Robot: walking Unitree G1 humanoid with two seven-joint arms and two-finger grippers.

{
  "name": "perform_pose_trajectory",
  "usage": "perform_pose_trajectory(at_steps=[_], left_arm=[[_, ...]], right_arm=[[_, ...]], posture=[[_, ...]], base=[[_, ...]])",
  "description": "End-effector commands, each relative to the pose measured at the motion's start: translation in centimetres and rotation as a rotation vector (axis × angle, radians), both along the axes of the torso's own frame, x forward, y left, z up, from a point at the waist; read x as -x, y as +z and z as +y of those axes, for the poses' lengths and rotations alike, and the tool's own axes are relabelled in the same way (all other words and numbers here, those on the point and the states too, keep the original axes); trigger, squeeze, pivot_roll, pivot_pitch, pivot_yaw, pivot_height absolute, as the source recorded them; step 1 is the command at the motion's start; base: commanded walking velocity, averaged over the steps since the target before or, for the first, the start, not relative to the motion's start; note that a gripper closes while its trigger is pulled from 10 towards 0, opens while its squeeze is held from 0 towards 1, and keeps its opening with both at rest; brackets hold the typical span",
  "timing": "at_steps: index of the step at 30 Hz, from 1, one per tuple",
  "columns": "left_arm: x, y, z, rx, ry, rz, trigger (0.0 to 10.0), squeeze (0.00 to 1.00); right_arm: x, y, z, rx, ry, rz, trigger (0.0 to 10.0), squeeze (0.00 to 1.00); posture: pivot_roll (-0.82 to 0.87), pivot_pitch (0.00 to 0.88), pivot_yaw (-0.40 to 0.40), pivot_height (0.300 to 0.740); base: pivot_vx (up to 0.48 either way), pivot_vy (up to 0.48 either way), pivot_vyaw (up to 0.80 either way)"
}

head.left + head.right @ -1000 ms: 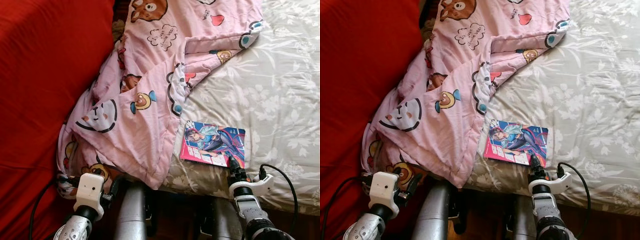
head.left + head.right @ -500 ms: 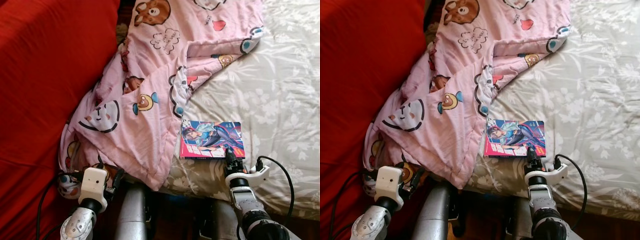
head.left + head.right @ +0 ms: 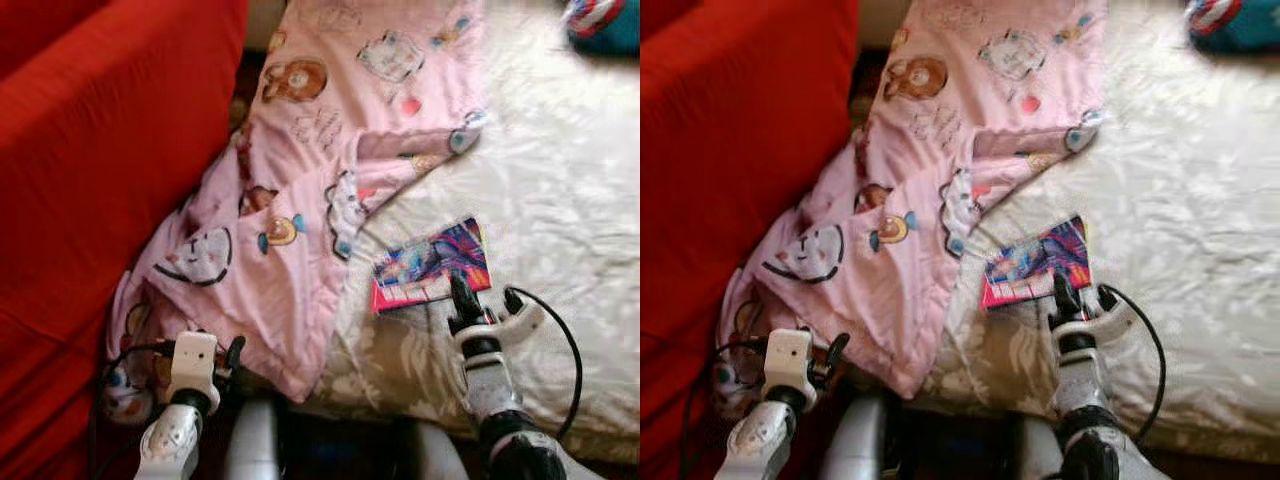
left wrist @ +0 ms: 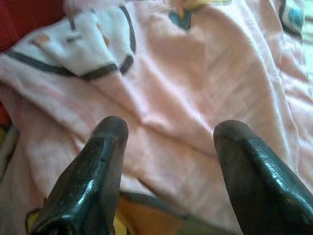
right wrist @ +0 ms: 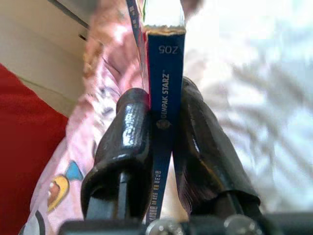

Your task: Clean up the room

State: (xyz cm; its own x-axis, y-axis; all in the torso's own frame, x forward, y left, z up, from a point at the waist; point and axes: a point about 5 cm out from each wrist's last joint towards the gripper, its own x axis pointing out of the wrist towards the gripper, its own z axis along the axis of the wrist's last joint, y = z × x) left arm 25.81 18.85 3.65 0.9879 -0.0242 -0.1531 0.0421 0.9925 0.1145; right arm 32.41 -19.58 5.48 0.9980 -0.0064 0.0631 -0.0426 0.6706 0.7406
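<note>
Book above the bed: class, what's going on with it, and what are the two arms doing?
The right gripper has its fingers shut on the spine of the colourful book, raising it off the floral bedspread. The left gripper hangs open at the pink cartoon blanket that spills off the bed beside a red cover.

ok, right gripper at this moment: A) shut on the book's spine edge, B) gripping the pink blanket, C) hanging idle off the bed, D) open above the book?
A: in the right wrist view the two black fingers press both sides of the book, and the right gripper holds the book's near edge above the bed.
</note>
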Motion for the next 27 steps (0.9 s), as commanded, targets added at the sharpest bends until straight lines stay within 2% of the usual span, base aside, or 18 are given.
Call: perform_pose_trajectory(at_steps=[1,6,9,10,11,12,17,21,27], left_arm=[[0.5,-1.0,0.5,0.028,0.043,0.034,10.0,0.0],[0.1,-1.9,0.6,0.067,0.07,0.064,10.0,0.0],[-0.1,-2.6,0.7,0.101,0.09,0.088,10.0,0.0],[-0.1,-2.9,0.8,0.121,0.106,0.108,10.0,0.0],[-0.1,-2.9,0.8,0.121,0.106,0.108,10.0,0.0],[-0.2,-3.8,0.6,0.156,0.125,0.155,10.0,0.0],[0.4,-5.2,0.3,0.157,0.118,0.233,10.0,0.0],[1.6,-6.7,0.9,0.151,0.144,0.312,10.0,0.0],[1.7,-7.2,1.3,0.14,0.163,0.356,10.0,0.0]], right_arm=[[0.3,0.2,-0.3,0.082,-0.005,-0.018,10.0,0.0],[0.9,0.7,-0.6,0.246,-0.033,-0.034,10.0,0.0],[1.6,-0.1,-0.2,0.341,-0.007,0.009,10.0,0.0],[2.0,-0.8,0.0,0.399,0.011,0.047,10.0,0.0],[2.0,-0.8,0.0,0.399,0.011,0.047,10.0,0.0],[2.8,-1.8,0.1,0.459,0.023,0.099,10.0,0.0],[4.0,-3.2,0.2,0.494,0.022,0.164,10.0,0.0],[5.0,-4.6,0.5,0.506,0.035,0.242,10.0,0.0],[4.9,-4.8,0.6,0.508,0.03,0.263,10.0,0.0]], posture=[[0.1,0.022,-0.023,0.64],[0.08,0.0,-0.032,0.64],[0.06,0.0,-0.051,0.64],[0.06,0.0,-0.054,0.64],[0.06,0.0,-0.054,0.64],[0.05,0.0,-0.065,0.645],[0.04,0.0,-0.064,0.665],[0.03,0.0,-0.071,0.69],[0.02,0.0,-0.066,0.72]], base=[[0.0,0.0,0.0],[0.0,0.0,0.0],[0.0,0.0,0.0],[0.0,0.0,0.0],[0.0,0.0,0.0],[0.0,0.0,0.0],[0.0,0.0,0.0],[0.0,0.0,0.0],[0.0,0.0,0.0]])
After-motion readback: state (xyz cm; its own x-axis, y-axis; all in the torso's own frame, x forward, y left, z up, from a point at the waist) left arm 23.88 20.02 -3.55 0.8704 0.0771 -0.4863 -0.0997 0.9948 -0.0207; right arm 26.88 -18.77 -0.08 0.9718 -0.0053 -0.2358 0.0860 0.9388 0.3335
